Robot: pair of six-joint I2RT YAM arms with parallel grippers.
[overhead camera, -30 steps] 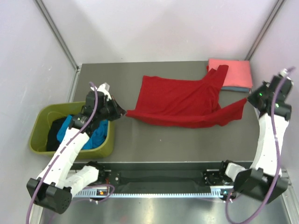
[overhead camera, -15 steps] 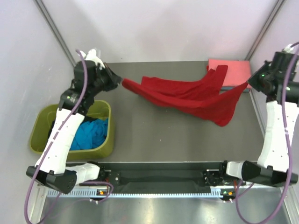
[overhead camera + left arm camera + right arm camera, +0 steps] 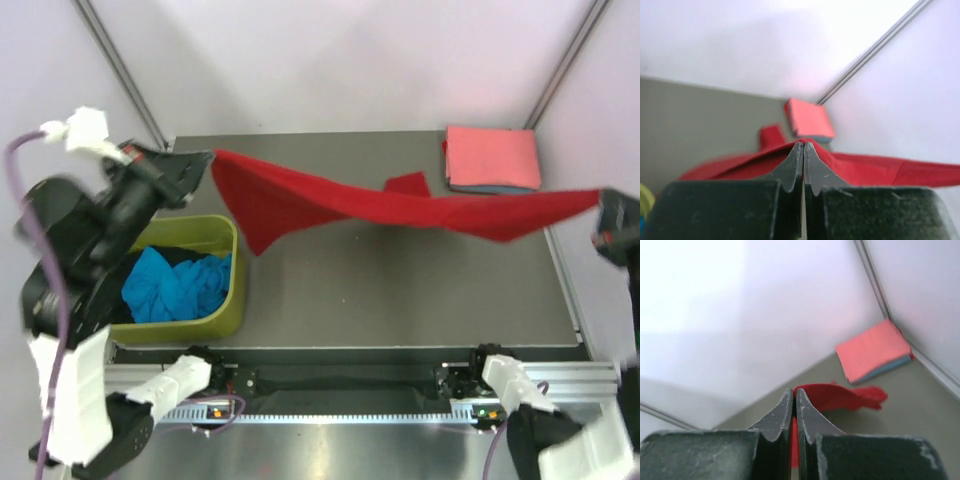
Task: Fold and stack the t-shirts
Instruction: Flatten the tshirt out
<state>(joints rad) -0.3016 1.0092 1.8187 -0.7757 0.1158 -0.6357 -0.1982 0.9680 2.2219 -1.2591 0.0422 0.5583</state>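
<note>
Tub (image 3: 190, 325) holding turquoise t-shirt (image 3: 175, 285) lies beside red t-shirt's (image 3: 330, 195) hanging left corner.

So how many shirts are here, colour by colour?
Red shirts: 2, one stretched in the air between left pincer and right pincer, one folded in the stack under the pink
Salmon-pink shirt: 1, folded at the far right
Blue shirt: 1, only an edge under the pink
Turquoise shirt: 1 bundle in the green tub, maybe more
Black shirt: 1, mostly hidden in the tub
Total: 6 in view

Blue t-shirt (image 3: 883, 371) mostly under salmon-pink t-shirt (image 3: 870, 350)
</note>
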